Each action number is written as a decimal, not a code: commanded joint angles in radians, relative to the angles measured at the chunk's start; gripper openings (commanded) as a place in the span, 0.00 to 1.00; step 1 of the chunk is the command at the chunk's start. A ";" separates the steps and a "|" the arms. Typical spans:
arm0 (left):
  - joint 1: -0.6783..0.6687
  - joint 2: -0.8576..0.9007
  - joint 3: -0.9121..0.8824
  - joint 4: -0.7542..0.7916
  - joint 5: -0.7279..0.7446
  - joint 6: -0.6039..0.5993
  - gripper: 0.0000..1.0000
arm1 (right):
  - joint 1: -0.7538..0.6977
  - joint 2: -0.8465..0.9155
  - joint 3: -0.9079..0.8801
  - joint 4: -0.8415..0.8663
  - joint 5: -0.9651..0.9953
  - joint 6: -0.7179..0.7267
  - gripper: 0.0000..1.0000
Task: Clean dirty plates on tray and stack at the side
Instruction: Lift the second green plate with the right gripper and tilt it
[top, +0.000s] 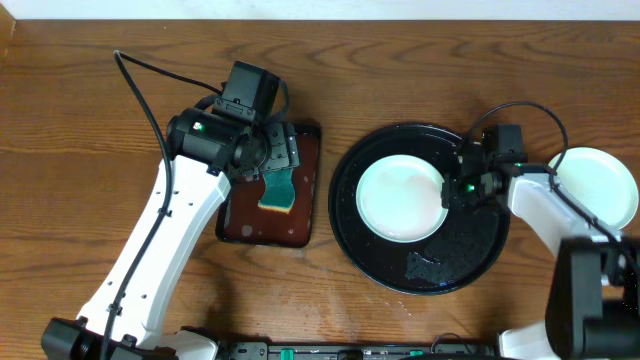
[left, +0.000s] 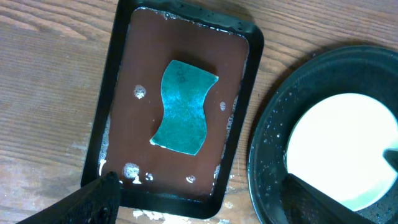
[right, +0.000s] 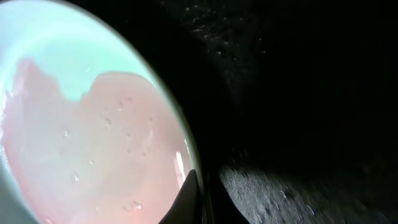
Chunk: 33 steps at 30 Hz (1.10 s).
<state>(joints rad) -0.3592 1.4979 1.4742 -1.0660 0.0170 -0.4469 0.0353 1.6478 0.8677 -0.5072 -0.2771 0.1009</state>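
1. Close against the right wrist camera, a dark fingertip (right: 191, 198) of the right gripper (top: 450, 190) sits at the rim of the mint plate (right: 81, 124). The jaws pinch that rim.
2. Up close, the mint plate is pale green at its edge. A thin, watery pink film with small bubbles covers most of its face.
3. From overhead, this plate lies flat inside the black tray (top: 455, 262), left of the tray's middle, with the right gripper at its right edge.
4. The black tray is glossy and speckled with droplets, and a wet patch sits near its front.
5. A second plate (top: 600, 185), pale and plain, rests on the wooden table (top: 80, 120) to the right of the black tray, off it. The right arm crosses its near edge.
6. The left gripper (left: 199, 182) hangs with its fingers (left: 99, 196) spread wide and nothing between them.
7. Below it lies a teal sponge (left: 181, 107), flat in the small red-brown tray (left: 146, 56) with wet foam spots around it, just left of the black tray.
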 joint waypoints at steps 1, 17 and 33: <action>0.001 -0.002 0.011 -0.002 -0.005 0.001 0.82 | 0.061 -0.161 0.005 -0.023 0.191 -0.005 0.01; 0.001 -0.002 0.011 -0.002 -0.005 0.002 0.83 | 0.535 -0.511 0.005 -0.065 1.062 -0.039 0.01; 0.001 -0.002 0.011 -0.002 -0.005 0.001 0.83 | 0.941 -0.522 0.005 -0.064 1.433 -0.243 0.01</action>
<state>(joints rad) -0.3592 1.4979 1.4742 -1.0660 0.0170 -0.4469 0.9386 1.1366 0.8673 -0.5751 1.0241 -0.1017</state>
